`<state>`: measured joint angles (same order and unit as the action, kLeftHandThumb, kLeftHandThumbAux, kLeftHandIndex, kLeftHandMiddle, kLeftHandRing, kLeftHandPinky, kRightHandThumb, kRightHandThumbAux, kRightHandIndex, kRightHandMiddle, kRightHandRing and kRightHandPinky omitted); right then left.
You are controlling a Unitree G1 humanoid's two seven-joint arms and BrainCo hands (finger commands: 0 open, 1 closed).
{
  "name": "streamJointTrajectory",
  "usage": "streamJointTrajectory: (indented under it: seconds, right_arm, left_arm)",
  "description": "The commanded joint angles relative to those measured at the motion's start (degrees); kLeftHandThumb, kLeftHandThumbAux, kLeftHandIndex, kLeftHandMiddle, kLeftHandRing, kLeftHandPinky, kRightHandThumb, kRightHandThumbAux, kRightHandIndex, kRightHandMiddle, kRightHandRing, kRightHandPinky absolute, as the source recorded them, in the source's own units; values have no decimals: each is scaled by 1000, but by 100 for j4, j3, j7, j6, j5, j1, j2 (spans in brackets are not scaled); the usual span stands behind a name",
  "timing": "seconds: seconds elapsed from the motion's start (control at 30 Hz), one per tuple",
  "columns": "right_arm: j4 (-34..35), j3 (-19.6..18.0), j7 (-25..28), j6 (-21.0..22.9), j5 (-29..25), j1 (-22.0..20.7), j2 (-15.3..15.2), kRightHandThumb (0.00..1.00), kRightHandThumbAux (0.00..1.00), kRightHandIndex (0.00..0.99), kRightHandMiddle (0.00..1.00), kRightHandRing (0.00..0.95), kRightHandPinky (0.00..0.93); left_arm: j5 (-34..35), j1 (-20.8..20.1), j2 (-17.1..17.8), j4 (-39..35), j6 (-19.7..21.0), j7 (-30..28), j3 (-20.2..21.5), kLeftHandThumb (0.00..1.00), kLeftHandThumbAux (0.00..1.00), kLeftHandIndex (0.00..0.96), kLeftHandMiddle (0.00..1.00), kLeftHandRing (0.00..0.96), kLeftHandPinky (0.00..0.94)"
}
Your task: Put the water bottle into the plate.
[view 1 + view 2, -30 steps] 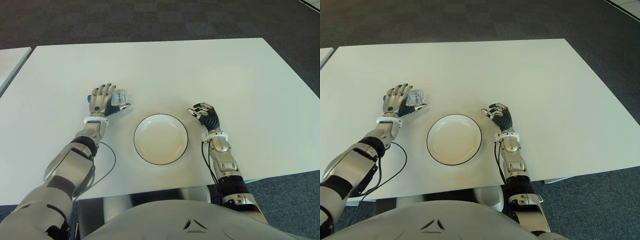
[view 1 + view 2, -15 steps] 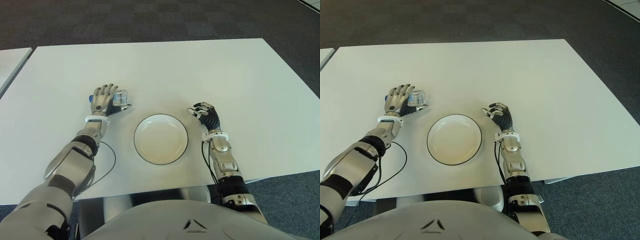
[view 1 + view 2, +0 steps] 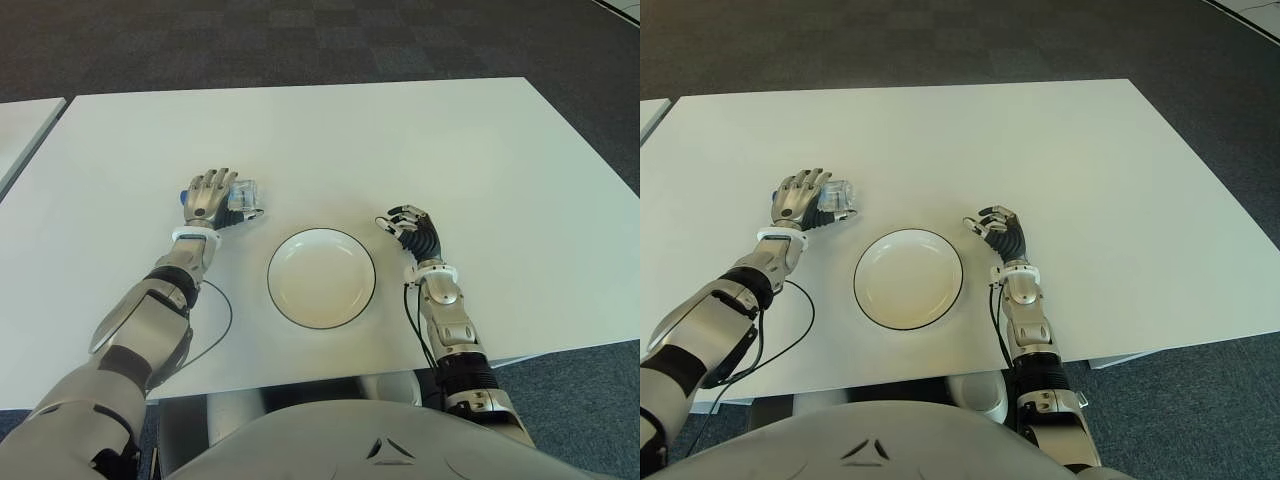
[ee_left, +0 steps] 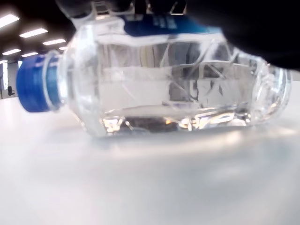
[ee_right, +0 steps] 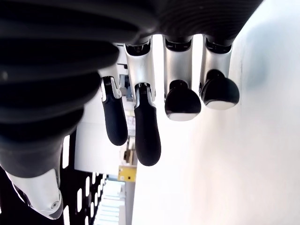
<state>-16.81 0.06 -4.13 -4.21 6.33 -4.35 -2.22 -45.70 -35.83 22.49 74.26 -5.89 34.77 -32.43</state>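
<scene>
On the white table [image 3: 420,140], I see the plate [image 3: 321,277] at centre. My left hand [image 3: 207,198], at its ten o'clock, is open at the clear water bottle [image 3: 240,194], lying on its side, blue cap away from the plate. My right hand [image 3: 412,229], at two o'clock, is loosely curled, empty.

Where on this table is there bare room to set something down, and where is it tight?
The far half of the white table beyond both hands is bare, as is the stretch right of the right hand. The plate itself holds nothing. It is tighter along the near edge: left hand open at the lying water bottle, plate, right hand, with a cable by the left forearm.
</scene>
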Motion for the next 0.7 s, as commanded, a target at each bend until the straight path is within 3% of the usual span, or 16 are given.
streamJointTrajectory:
  seconds: [0.03,0.2,0.37,0.43,0.6,0.7]
  right_arm:
    - [-30,13,6,64,-20,53,15,846,683,435,536,861,861]
    - [-61,-1,-13,105,-13,26,9,845,687,417,592,862,864]
    - [-77,-9,17,121,-32,7,-2,845,687,414,600,865,866]
    - [-74,-10,27,119,-39,7,-5,845,687,413,600,866,867]
    - [-64,-17,54,101,-65,11,-7,845,687,414,602,867,867]
    - [-74,-27,63,81,-76,8,-4,845,687,417,605,867,866]
  left_arm:
    - [-13,328,-141,228,35,-618,-145,588,223,0,0,0,0]
    - [144,292,-142,214,3,-765,-42,624,276,0,14,38,119]
    - [291,253,-146,134,44,-820,28,692,307,0,135,220,363]
    - [308,248,-150,142,61,-846,27,706,313,1,159,254,402]
    - [271,169,-127,175,168,-935,-40,753,353,131,273,403,550]
    - [233,153,-116,189,215,-889,-83,792,382,281,437,539,666]
